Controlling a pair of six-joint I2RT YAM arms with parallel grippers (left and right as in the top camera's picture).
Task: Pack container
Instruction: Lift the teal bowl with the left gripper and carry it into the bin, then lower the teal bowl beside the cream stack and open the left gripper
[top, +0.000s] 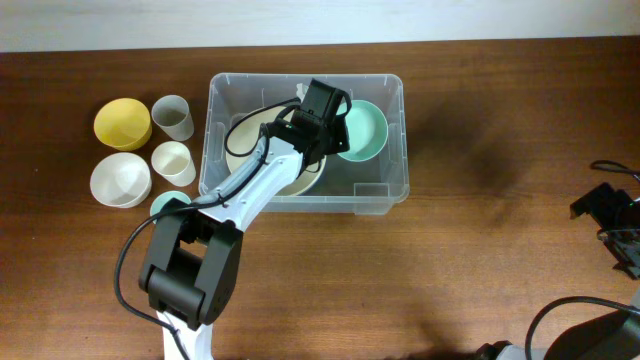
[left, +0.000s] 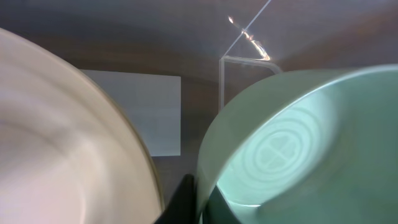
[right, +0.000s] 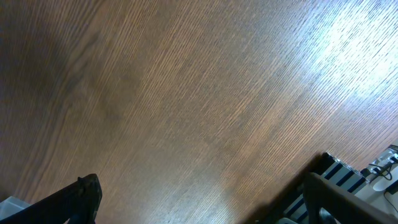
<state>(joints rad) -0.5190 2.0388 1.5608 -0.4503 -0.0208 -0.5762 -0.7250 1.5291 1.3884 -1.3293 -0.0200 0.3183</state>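
Left wrist view | left gripper (left: 198, 202) pinches mint bowl (left: 298, 143) rim, low inside container (top: 250, 77) at desk (top: 480, 260) centre, cream bowl (left: 62, 143) just beside | right gripper (right: 202, 186) agape, empty, far right | step: setting bowl down | next likely: release, rise clear of wall, fetch cups (top: 173, 160)

A robotics lab, by the look: a dark brown wood-grain surface (top: 480, 250) against a plain white wall (top: 300, 20), a black-and-white jointed robot arm (top: 255, 190) reaching over it, and plastic tableware (a yellow round plastic bowl (top: 122, 122), a mint-green round plastic bowl (top: 368, 135)).
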